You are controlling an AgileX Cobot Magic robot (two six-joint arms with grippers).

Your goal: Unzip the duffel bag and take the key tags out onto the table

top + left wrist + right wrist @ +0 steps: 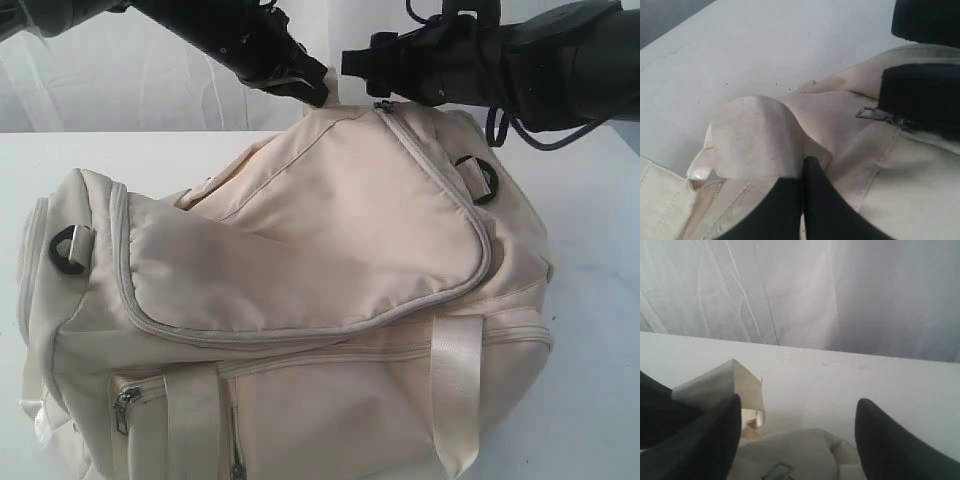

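Note:
The cream duffel bag (pixel 300 260) lies on the white table (pixel 600 300), its grey main zipper closed around the top flap. My left gripper (pixel 316 90) is at the bag's far top end, shut on a cream fabric tab (pixel 755 137) that it holds lifted; its jaws (pixel 802 172) are pressed together on the cloth. My right gripper (pixel 352 62) hovers just beside it with its fingers (pixel 732 415) spread wide, empty, over the metal zipper pull (pixel 777 471) (pixel 871 113). The key tags are hidden.
A white curtain (pixel 790 285) hangs behind the table's far edge. Black D-rings (pixel 68 250) (pixel 480 180) sit at the bag's two ends. A front pocket with its own zipper pull (pixel 124 404) and two straps (pixel 455 390) face the near side.

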